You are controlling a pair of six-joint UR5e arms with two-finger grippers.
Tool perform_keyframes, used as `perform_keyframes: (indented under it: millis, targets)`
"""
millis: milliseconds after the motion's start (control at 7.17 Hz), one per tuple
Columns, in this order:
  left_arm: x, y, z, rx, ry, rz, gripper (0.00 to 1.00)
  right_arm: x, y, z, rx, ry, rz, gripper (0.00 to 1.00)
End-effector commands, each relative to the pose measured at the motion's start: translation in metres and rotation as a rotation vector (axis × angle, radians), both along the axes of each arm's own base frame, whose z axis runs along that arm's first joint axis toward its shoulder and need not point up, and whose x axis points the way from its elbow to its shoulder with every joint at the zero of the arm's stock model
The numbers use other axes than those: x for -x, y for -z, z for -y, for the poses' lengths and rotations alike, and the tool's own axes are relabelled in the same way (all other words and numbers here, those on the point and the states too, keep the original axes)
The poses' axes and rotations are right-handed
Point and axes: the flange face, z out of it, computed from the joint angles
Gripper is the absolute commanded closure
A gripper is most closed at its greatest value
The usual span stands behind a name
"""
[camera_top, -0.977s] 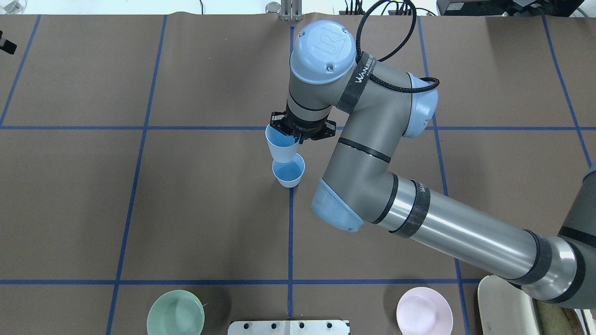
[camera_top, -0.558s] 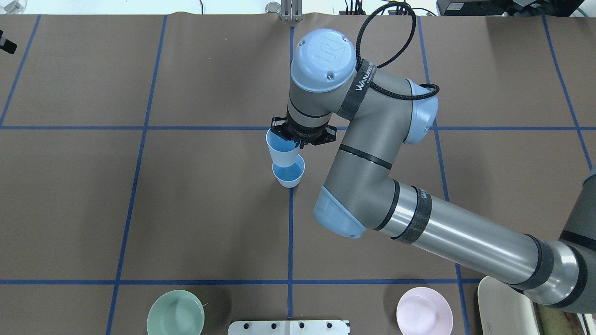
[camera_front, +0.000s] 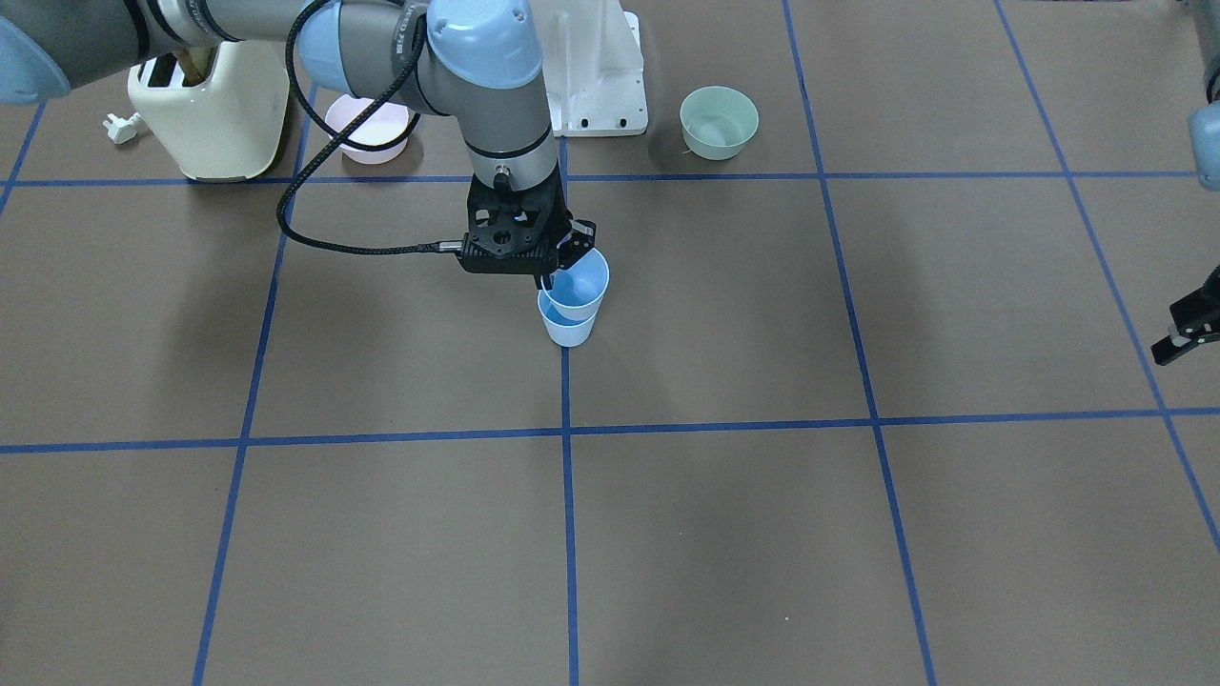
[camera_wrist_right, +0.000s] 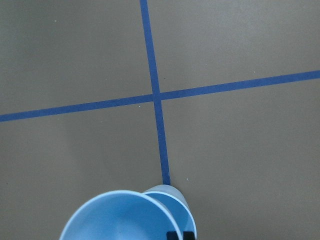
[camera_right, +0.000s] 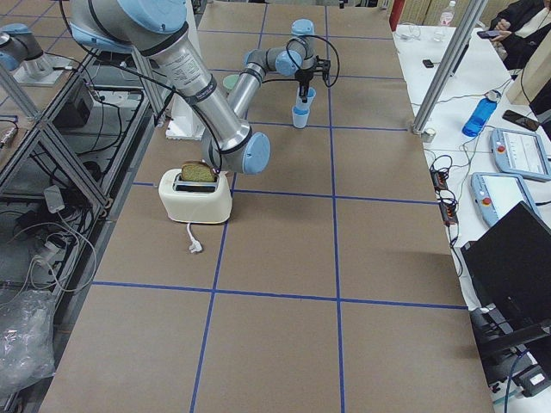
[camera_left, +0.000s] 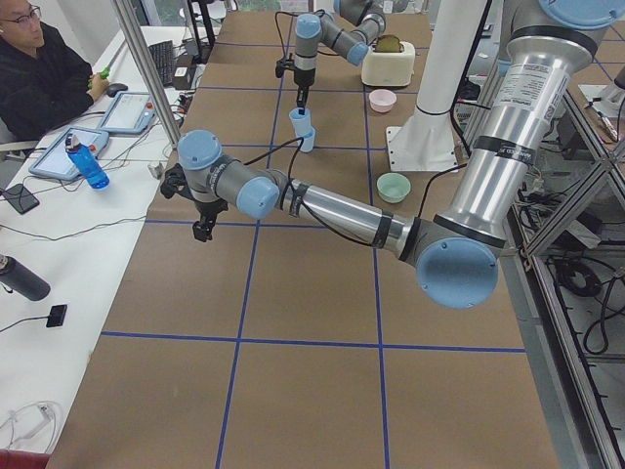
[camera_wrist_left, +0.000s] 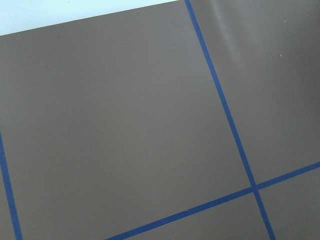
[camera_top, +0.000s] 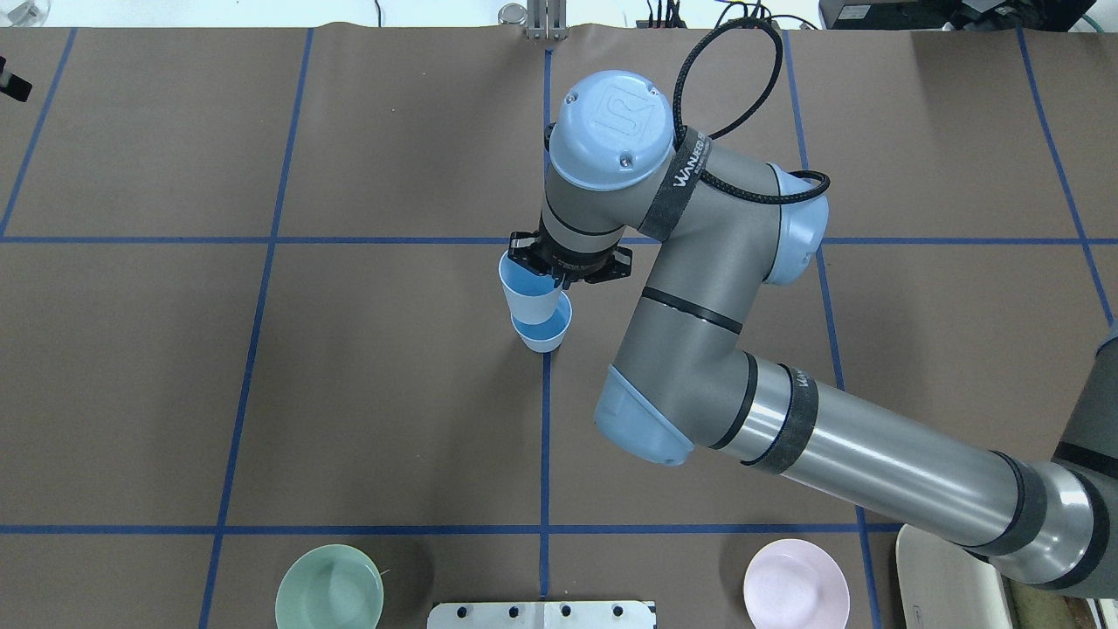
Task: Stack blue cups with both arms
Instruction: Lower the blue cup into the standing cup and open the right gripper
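Note:
Two pale blue cups sit near the table's middle. One blue cup (camera_top: 543, 332) (camera_front: 569, 331) stands on a blue tape line. My right gripper (camera_top: 559, 278) (camera_front: 553, 278) is shut on the rim of the other blue cup (camera_top: 527, 293) (camera_front: 581, 278) and holds it tilted, its base dipping into the standing cup. The right wrist view shows the held cup (camera_wrist_right: 120, 217) over the standing one (camera_wrist_right: 184, 207). My left gripper (camera_front: 1187, 329) (camera_left: 202, 230) hangs far off to the side above bare table; its fingers look apart and empty.
A mint-green bowl (camera_top: 329, 587) and a pink bowl (camera_top: 795, 587) sit near the robot's white base (camera_front: 600, 86). A cream toaster (camera_front: 210, 110) stands beside the pink bowl. An operator (camera_left: 39, 68) sits at the side desk with a bottle (camera_left: 86, 161).
My right arm has brought the held cup a little nearer, so it now overlaps the standing cup more. The standing cup and bowls have not moved.

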Motion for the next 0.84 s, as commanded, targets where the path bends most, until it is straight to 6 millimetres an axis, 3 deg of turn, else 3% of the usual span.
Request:
perform_keyframes:
  millis: [0, 698]
  targets:
    - [0.0002, -0.0001, 0.0001, -0.001, 0.000, 0.000, 0.03, 0.0025, 0.0005, -0.0014, -0.023, -0.021, -0.012, 1.00]
    - [-0.0007, -0.0001, 0.0000, 0.000, 0.000, 0.000, 0.03, -0.0030, -0.0089, -0.0039, -0.042, -0.027, -0.022, 1.00]
